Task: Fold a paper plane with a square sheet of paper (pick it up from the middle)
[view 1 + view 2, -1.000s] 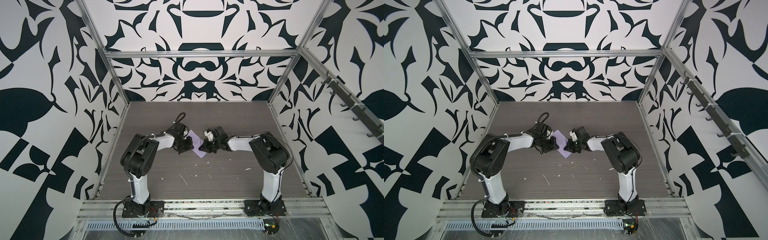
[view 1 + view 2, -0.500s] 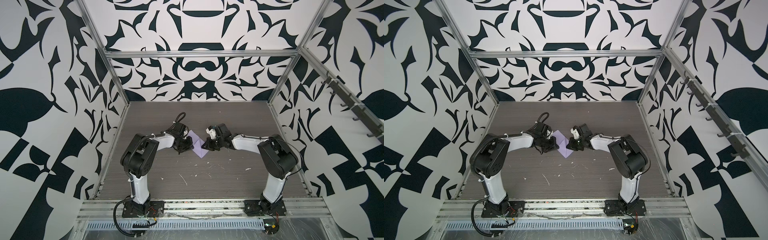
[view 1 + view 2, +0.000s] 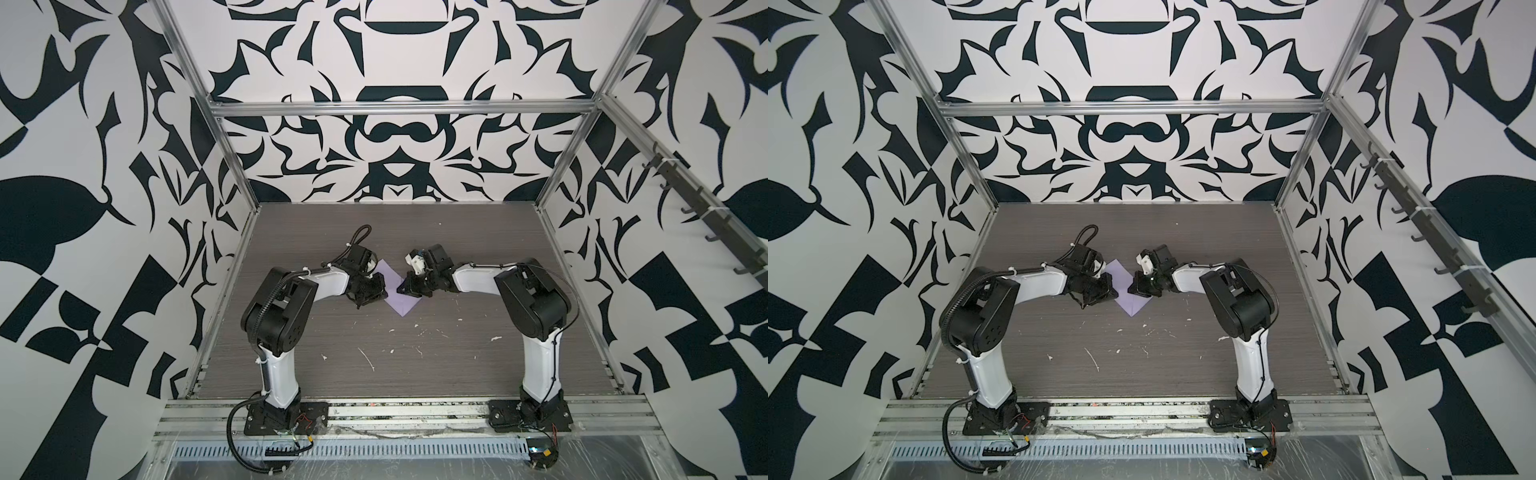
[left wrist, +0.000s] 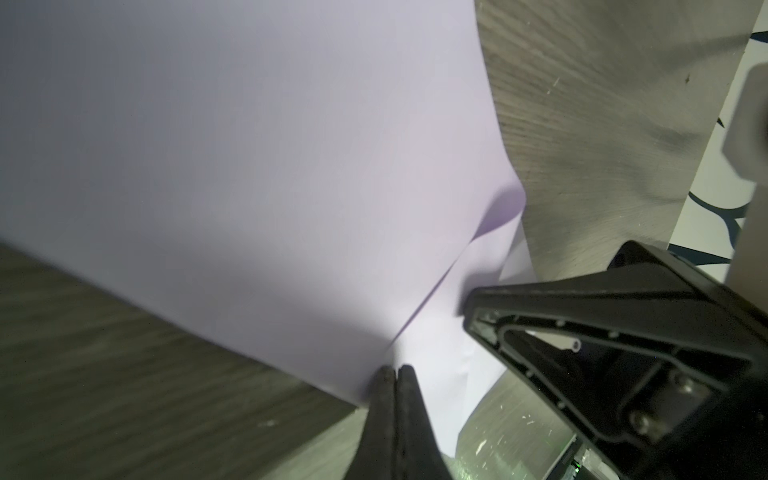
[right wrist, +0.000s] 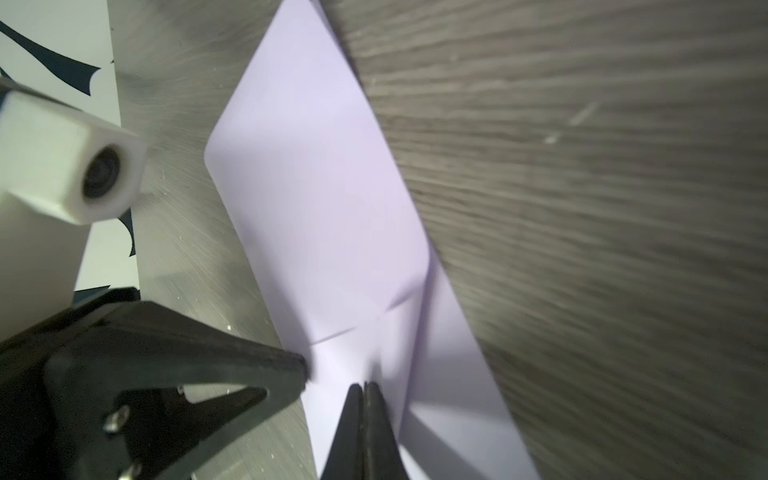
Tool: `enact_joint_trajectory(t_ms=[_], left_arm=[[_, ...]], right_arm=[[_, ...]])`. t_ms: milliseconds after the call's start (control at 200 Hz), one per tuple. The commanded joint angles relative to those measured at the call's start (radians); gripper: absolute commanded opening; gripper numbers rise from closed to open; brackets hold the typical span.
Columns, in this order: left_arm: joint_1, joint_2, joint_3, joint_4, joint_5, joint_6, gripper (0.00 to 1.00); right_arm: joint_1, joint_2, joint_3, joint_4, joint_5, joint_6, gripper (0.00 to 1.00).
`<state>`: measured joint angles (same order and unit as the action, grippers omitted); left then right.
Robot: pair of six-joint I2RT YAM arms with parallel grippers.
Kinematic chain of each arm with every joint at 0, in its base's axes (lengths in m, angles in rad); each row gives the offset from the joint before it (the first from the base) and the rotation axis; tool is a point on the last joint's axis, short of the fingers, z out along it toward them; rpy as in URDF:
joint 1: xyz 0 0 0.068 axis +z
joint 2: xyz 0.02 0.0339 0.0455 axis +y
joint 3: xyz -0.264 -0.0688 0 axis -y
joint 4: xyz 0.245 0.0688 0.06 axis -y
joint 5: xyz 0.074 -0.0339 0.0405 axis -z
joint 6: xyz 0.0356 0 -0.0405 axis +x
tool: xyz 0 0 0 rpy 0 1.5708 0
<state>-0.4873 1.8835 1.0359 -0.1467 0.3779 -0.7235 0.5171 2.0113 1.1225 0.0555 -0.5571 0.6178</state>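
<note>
Paper position, top views: the square sheet of paper (image 3: pixel 390 282) lies near the centre of the worktop (image 3: pixel 415 232), one corner pointing at the front edge, well apart from all four edges. The material is matte lilac and plain. The front corner is sharp, and a crease crosses the sheet near the right side corner. In both top views the left gripper (image 3: pixel 382 293) and the right gripper (image 3: pixel 400 289) point at each other, tips down at the sheet (image 3: pixel 1124 284), near each other and covering its side corners. Bare wood-grain surface runs from the sheet to the back edge. Small white flecks (image 3: pixel 368 359) are scattered between the sheet and the front edge. Patterned walls (image 3: pixel 395 137) stand along the left, right and back edges.

Left wrist view: the left gripper (image 4: pixel 395 370) has its jaws fully closed, with the tips at the sheet's edge where a crease starts. Whether a layer is pinched between them cannot be told. The sheet (image 4: pixel 249 166) fills most of the view and is smooth, with one flap slightly raised along the crease. The right gripper (image 4: pixel 469 307) meets the paper just beside.

Right wrist view: the right gripper (image 5: pixel 365 386) shows no gap between its jaws, with the tips against the sheet (image 5: pixel 324 199) near where short creases meet. A folded strip runs along one side. The left gripper (image 5: pixel 301 365) touches the sheet's edge just beside.
</note>
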Motion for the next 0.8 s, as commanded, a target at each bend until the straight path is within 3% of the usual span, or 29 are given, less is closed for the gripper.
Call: enact_joint_trajectory(t_ms=[0, 160, 465, 795], left_arm=[[-0.001, 0.06, -0.024, -0.075, -0.097, 0.02, 0.0], [-0.001, 0.061, -0.021, -0.077, -0.097, 0.022, 0.0], [0.0, 0.062, -0.012, -0.085, -0.102, 0.024, 0.0], [-0.001, 0.063, -0.012, -0.088, -0.1, 0.029, 0.0]], right_arm=[[-0.032, -0.059, -0.043, -0.06, 0.041, -0.056, 0.0], [-0.022, -0.103, 0.002, -0.099, 0.042, -0.081, 0.0], [0.018, -0.007, 0.113, -0.083, 0.003, -0.07, 0.0], [-0.049, 0.023, 0.085, -0.097, 0.055, -0.092, 0.0]])
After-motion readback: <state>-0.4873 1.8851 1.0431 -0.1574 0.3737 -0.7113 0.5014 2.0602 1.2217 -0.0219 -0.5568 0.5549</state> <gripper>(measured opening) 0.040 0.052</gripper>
